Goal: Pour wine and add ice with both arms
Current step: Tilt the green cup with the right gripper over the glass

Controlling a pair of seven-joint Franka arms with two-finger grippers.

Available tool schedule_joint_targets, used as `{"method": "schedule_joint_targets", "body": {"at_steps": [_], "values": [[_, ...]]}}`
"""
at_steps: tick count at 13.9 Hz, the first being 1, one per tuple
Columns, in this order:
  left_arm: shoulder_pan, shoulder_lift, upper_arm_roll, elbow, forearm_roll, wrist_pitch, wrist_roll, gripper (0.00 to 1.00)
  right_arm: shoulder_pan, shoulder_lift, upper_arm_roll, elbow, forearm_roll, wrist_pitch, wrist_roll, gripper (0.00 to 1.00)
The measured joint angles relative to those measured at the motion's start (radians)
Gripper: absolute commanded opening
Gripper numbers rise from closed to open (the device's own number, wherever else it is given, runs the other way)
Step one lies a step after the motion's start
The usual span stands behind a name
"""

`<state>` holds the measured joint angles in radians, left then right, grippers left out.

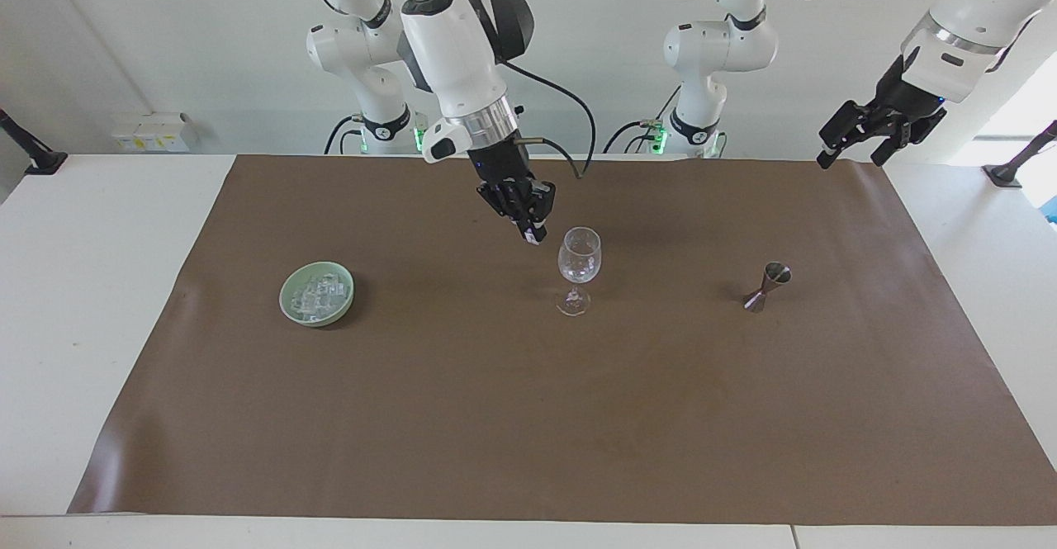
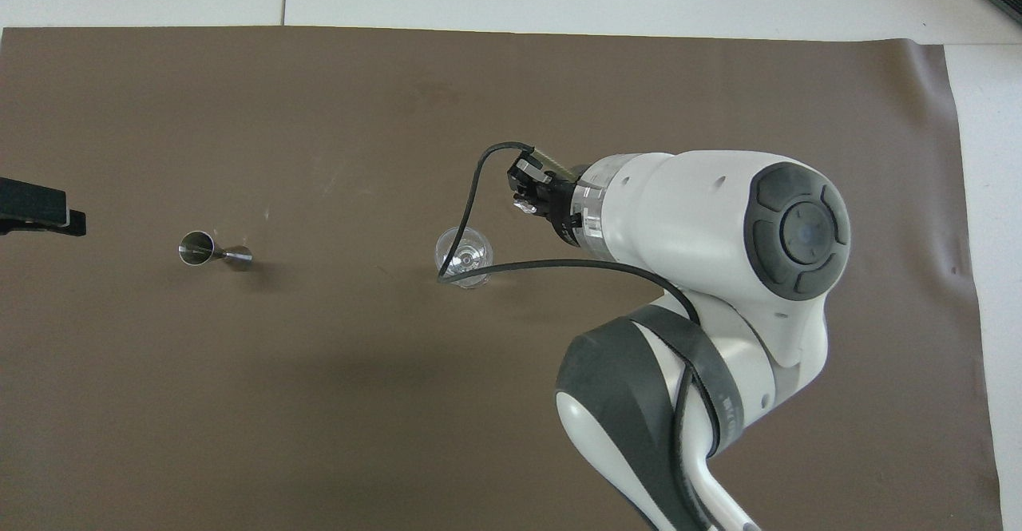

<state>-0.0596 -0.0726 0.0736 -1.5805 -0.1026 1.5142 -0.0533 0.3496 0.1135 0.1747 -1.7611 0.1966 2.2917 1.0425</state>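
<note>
My right gripper point(image 1: 533, 234) hangs in the air just beside the rim of the clear wine glass point(image 1: 579, 267), on the side toward the right arm's end. It is shut on a small clear ice cube point(image 2: 524, 207). The glass point(image 2: 463, 255) stands upright mid-mat and looks empty. More ice fills a green bowl point(image 1: 317, 293) toward the right arm's end; the right arm hides that bowl from overhead. My left gripper point(image 1: 850, 153) waits open and high over the mat's corner at the left arm's end, with only a black part point(image 2: 36, 213) showing overhead. Wine is out of view.
A small metal jigger point(image 1: 768, 285) stands on the brown mat point(image 1: 528, 417) between the glass and the left arm's end, also seen as the jigger point(image 2: 211, 251) from overhead. The right arm's black cable point(image 2: 471, 212) loops over the glass.
</note>
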Motion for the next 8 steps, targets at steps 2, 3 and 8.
{"method": "schedule_joint_targets", "body": {"at_steps": [2,3,8], "values": [[0.002,0.0,0.001,0.0,0.0,0.001,0.032,1.0,0.024,0.017,0.0,0.0,0.0,0.02,0.038,0.0],[0.004,0.0,0.002,0.0,0.001,0.001,0.044,1.0,0.035,0.025,0.0,0.0,0.0,0.023,0.053,0.0],[0.01,-0.001,0.003,-0.002,0.001,0.001,0.109,1.0,0.084,0.037,0.001,0.0,0.0,0.027,0.133,0.0]]}}
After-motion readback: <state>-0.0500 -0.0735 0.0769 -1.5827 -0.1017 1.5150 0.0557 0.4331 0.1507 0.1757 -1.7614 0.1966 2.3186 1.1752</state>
